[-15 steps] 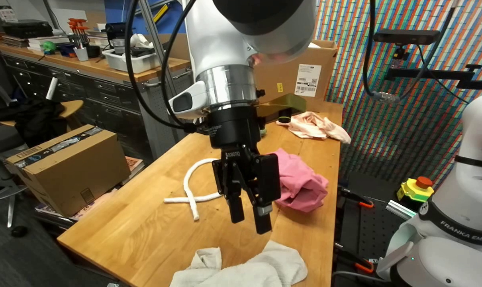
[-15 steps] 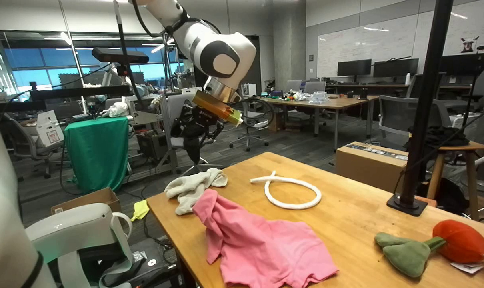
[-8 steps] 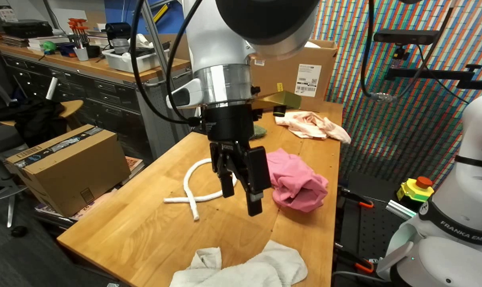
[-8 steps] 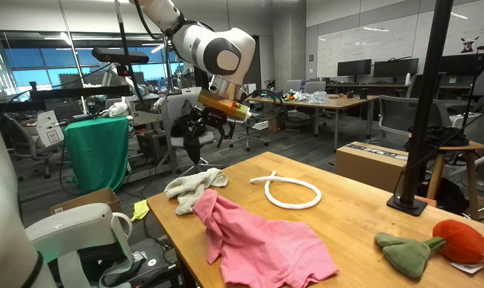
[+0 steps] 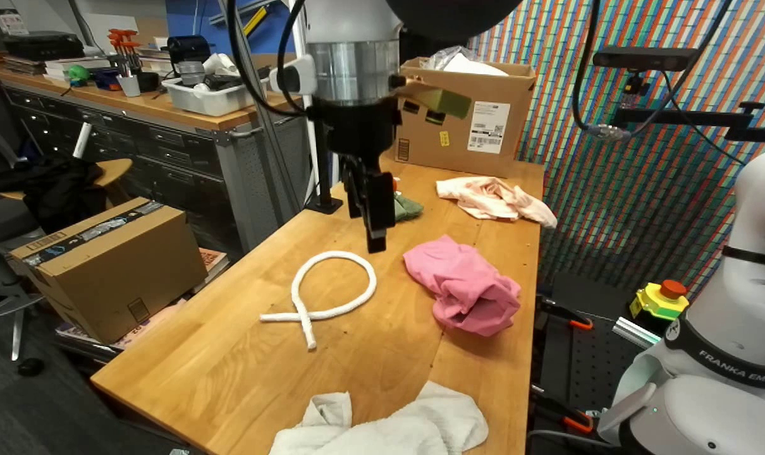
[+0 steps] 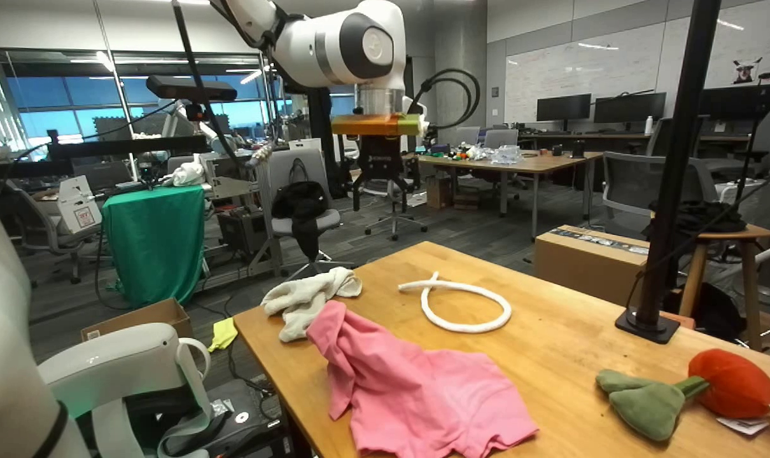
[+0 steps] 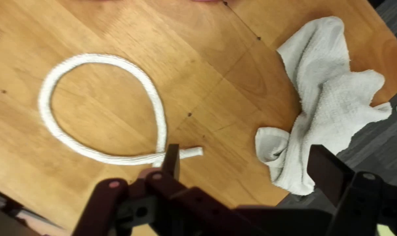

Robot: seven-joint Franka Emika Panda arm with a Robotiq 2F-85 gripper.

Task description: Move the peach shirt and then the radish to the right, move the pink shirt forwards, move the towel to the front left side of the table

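My gripper [image 5: 367, 229] hangs open and empty, high above the table [image 5: 199, 385]; it also shows in an exterior view [image 6: 382, 202] and the wrist view [image 7: 246, 155]. The white towel [image 5: 389, 436] lies crumpled at the table's end, also in an exterior view [image 6: 312, 299] and the wrist view [image 7: 326, 98]. The pink shirt [image 5: 465, 287] lies bunched near the edge, also in an exterior view [image 6: 423, 388]. The peach shirt [image 5: 496, 199] lies farther back. The plush radish [image 6: 732, 381], red with green leaves, is partly hidden behind my gripper in an exterior view [image 5: 408, 208].
A white rope [image 6: 468, 328] lies in a loop on the table, also in the wrist view [image 7: 96, 59]. A black pole [image 6: 674, 172] stands on the table's edge near the radish. A big cardboard box [image 5: 446, 142] stands at the table's far end.
My gripper has risen, moved away from above the towel end of the table and swung from tilted to upright. It stays open. The cloths, rope and radish have not moved.
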